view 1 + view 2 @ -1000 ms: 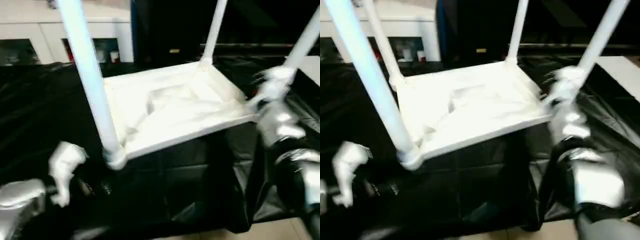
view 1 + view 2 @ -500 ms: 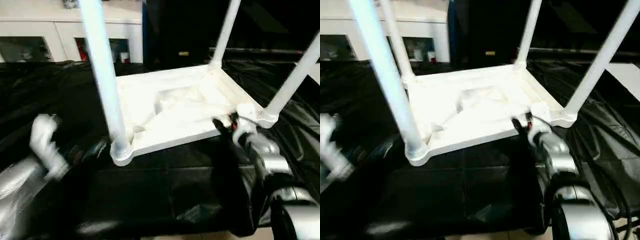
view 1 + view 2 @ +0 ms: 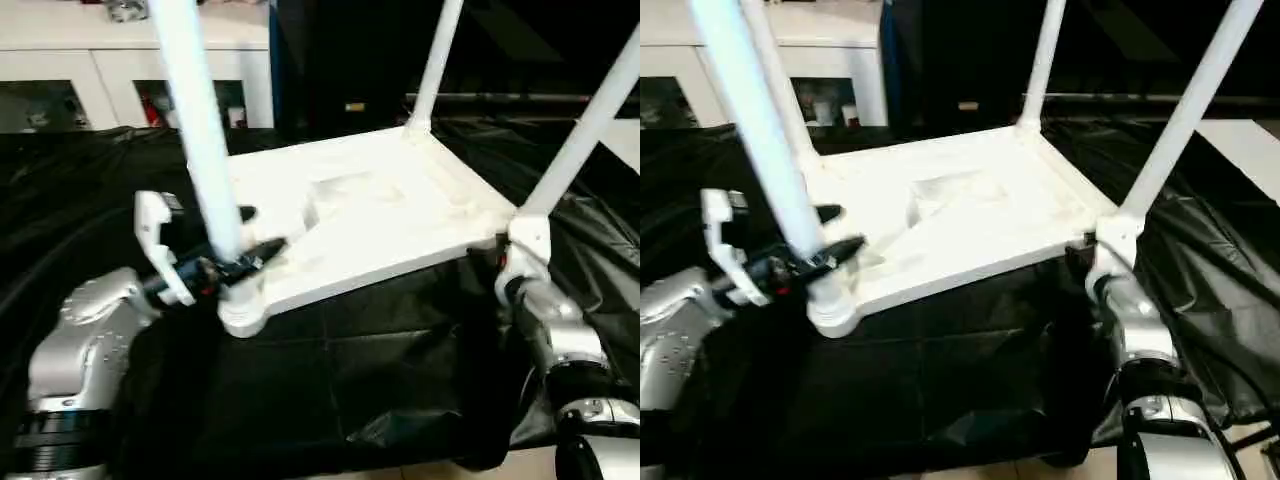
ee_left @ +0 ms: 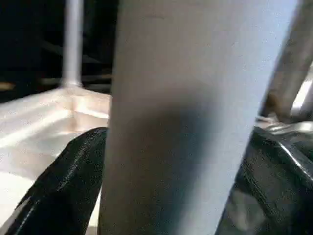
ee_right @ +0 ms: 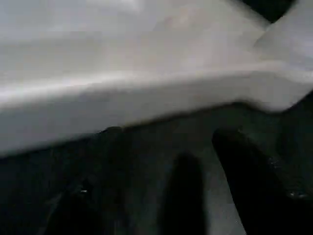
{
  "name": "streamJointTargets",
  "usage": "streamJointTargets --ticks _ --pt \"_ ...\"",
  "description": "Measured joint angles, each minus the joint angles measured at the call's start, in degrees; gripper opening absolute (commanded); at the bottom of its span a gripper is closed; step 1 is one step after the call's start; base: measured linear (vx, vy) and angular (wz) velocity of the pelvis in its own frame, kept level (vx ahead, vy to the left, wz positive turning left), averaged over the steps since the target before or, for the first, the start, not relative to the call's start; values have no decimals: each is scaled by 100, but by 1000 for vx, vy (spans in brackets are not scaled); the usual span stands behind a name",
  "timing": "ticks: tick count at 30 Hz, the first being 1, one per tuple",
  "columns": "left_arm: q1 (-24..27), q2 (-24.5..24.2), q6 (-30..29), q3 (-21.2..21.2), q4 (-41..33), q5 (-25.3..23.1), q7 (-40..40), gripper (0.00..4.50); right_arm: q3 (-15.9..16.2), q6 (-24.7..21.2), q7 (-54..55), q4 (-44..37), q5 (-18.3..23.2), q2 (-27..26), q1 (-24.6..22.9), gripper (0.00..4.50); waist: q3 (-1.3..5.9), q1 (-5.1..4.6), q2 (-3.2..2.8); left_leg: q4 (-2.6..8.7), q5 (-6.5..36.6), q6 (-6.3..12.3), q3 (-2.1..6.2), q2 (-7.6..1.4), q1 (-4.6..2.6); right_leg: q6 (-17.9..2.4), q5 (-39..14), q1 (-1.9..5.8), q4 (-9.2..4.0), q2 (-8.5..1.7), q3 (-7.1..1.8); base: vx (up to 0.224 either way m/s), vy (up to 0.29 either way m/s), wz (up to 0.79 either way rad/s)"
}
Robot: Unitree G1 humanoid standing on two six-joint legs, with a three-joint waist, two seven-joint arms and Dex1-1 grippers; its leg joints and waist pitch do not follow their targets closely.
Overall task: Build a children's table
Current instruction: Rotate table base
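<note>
The children's table (image 3: 370,215) lies inverted, legs pointing up; left gripper (image 3: 243,240) straddles the near-left leg (image 3: 205,150), jaws wide.

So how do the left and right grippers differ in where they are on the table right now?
The left gripper has its black fingers on either side of the near-left leg, just above its socket; the right gripper sits low at the tabletop's near-right corner, under the edge. The left straddles a leg; the right has no leg between its fingers. Both stand open, and neither is clamped on anything.
</note>
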State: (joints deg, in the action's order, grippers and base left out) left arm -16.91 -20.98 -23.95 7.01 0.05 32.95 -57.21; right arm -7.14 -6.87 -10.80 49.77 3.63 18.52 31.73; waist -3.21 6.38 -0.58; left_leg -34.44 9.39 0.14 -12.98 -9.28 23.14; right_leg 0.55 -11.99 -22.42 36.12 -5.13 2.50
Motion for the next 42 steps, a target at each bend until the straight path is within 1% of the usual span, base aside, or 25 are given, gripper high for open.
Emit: streamJointTargets --ticks 2,5,8,11,16,17,19,21,23,28,31,32,34,35,37,38,42 --pt "0 -17 -339 -98 -132 279 -160 448 23 0 -67 102 2 -80 62 322 -5 0 -7 0 0 0 0 0 0 -1 1 -1 2 0 -1 0 0 0" --pt "9 -27 -708 -238 -339 591 -323 448 30 -2 -183 320 -2 -176 312 322 -6 -14 -9 -1 0 0 0 0 -1 -4 3 0 2 0 -1 0 0 0" --pt "27 4 -1087 -343 -617 877 -378 448 72 34 -278 719 -44 -275 610 322 -6 -102 -9 -1 0 0 -2 -1 -1 -8 5 -4 3 0 -3 0 0 0" --pt "26 30 -1212 -540 -803 1010 -441 448 125 122 -383 816 -97 -426 704 322 -6 -155 -9 0 0 -1 -1 -2 -2 -8 5 -14 4 0 -3 0 0 0" --pt "24 147 -1351 -784 -1022 1015 -443 448 318 257 -481 1088 -204 -705 977 322 -8 -218 -1 0 -5 -8 3 -7 -1 -17 11 -40 5 0 -2 0 0 0" --pt "20 175 -1367 -868 -1087 1012 -426 448 345 268 -491 1199 -237 -787 1086 322 -8 -251 0 0 -5 -9 3 -7 -1 -18 11 -45 5 0 -2 0 0 0" --pt "-24 244 -1369 -1013 -1132 1001 -374 448 406 327 -563 1216 -318 -898 1139 322 -8 -292 12 3 -4 -9 3 -7 -1 -18 11 -47 3 0 -2 0 0 0" --pt "-116 407 -1328 -1193 -1127 916 -333 448 511 379 -615 1226 -374 -1049 1169 322 -14 -312 31 3 -4 -9 3 -11 0 -18 11 -50 2 3 -2 0 0 0" --pt "-192 492 -1305 -1323 -1127 848 -322 448 577 415 -669 1245 -405 -1189 1200 322 -14 -326 32 4 -4 -9 3 -13 -1 -18 11 -51 2 4 -2 0 0 0" --pt "-280 783 -1109 -1604 -1085 650 -203 448 706 518 -717 1368 -446 -1464 1320 322 -14 -305 32 4 -4 -9 3 -13 -1 -18 11 -50 2 5 -2 0 0 0" --pt "-510 1028 -628 -1713 -788 185 147 448 761 590 -712 1414 -477 -1586 1362 322 -14 -292 32 3 -4 -9 3 -12 -3 -23 14 -47 1 4 -3 0 0 0" --pt "-607 1062 -416 -1754 -609 -51 322 448 762 621 -696 1440 -495 -1620 1367 322 -14 -292 31 4 -4 -10 3 -12 -4 -23 14 -44 1 4 -2 0 0 0" --pt "-737 1079 -105 -1830 -358 -378 542 448 769 644 -656 1482 -545 -1647 1375 322 -14 -281 31 5 -4 -10 4 -12 -5 -23 15 -43 2 4 0 0 0 0" --pt "-892 1075 120 -1872 -157 -637 737 448 770 649 -609 1569 -572 -1633 1412 322 -13 -271 29 4 -5 -10 5 -12 -6 -25 18 -43 2 3 0 0 0 0" --pt "-1060 982 317 -1865 109 -951 1007 448 769 653 -567 1580 -579 -1611 1425 322 -12 -285 27 6 -7 -15 5 -12 -10 -29 26 -43 3 4 -1 0 0 0" --pt "-1074 875 408 -1853 240 -1106 1133 448 765 660 -542 1585 -579 -1551 1425 322 -12 -299 26 6 -9 -17 6 -12 -12 -29 30 -44 3 4 -1 0 0 0" --pt "-1067 597 605 -1857 542 -1543 1305 448 738 708 -585 1616 -569 -1313 1425 322 -12 -296 27 10 -13 -23 9 -13 -12 -30 35 -47 3 4 3 0 0 0"
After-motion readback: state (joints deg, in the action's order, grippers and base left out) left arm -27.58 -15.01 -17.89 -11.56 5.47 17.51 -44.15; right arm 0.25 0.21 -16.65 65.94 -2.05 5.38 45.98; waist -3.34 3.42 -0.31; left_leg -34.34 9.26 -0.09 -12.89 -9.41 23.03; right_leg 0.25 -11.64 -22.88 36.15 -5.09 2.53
